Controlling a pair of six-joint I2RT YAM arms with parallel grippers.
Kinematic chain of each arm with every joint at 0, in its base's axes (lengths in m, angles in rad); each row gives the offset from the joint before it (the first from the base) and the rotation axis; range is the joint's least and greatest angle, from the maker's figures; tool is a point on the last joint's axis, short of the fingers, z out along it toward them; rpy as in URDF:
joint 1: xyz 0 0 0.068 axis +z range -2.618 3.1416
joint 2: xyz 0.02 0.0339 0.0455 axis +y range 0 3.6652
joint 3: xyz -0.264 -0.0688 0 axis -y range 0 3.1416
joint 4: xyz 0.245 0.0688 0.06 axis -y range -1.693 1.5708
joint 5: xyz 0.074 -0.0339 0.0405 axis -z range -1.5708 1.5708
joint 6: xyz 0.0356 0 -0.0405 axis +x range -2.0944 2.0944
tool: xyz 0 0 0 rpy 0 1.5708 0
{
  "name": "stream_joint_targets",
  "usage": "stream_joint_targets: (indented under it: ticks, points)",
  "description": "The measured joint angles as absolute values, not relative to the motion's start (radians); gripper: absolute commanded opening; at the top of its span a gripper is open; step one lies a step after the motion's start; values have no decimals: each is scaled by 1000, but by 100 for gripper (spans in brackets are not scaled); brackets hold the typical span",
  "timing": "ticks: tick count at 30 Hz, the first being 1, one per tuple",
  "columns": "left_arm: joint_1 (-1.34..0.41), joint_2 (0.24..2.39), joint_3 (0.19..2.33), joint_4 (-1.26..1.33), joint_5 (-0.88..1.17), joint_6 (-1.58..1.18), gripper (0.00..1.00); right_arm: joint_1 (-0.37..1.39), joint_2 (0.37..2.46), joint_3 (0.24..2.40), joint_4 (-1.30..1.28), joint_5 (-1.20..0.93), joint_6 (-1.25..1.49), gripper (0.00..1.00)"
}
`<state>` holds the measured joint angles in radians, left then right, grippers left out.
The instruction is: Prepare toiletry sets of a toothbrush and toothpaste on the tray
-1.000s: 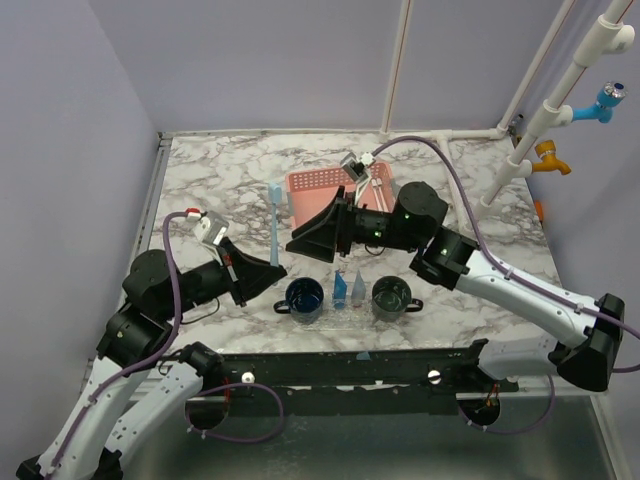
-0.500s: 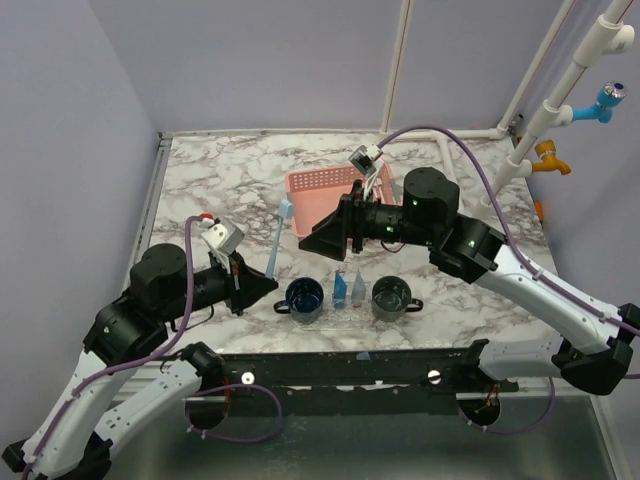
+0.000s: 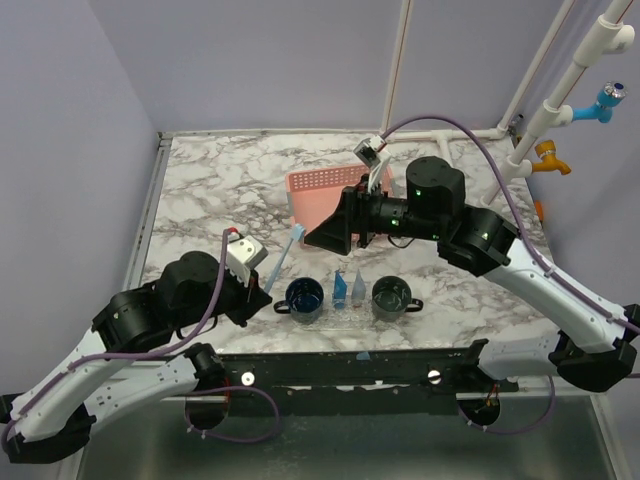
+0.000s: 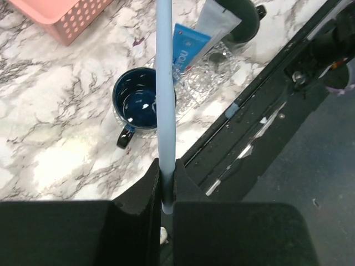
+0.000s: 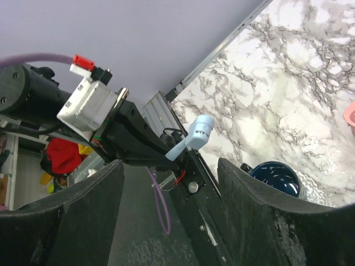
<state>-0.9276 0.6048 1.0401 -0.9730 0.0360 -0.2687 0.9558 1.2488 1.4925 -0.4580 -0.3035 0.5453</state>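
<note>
My left gripper is shut on the handle end of the light-blue toothbrush. The brush slants up and away, with its head above the table behind the navy mug. In the left wrist view the toothbrush runs straight up from my gripper across the navy mug. Two toothpaste tubes sit between the navy mug and the dark green mug on the clear tray. My right gripper hangs open and empty behind the tray, looking at the brush head.
The pink lattice basket stands behind the tray, partly hidden by my right arm. A black rail runs along the table's near edge. White pipes with coloured taps rise at the right.
My left arm has swung down and nearer, tilting the toothbrush toward the navy mug. The right gripper has opened wider and drawn back to the right.
</note>
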Motion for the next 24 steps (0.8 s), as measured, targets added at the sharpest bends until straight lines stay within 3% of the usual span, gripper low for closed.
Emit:
stream_joint_targets:
  ticks: [18, 24]
  points:
    - [-1030, 621, 1040, -1044, -148, -269, 0, 956, 1399, 1538, -540, -272, 602, 70]
    - [-1032, 619, 1040, -1049, -148, -268, 0, 956, 1414, 1538, -516, -287, 632, 65]
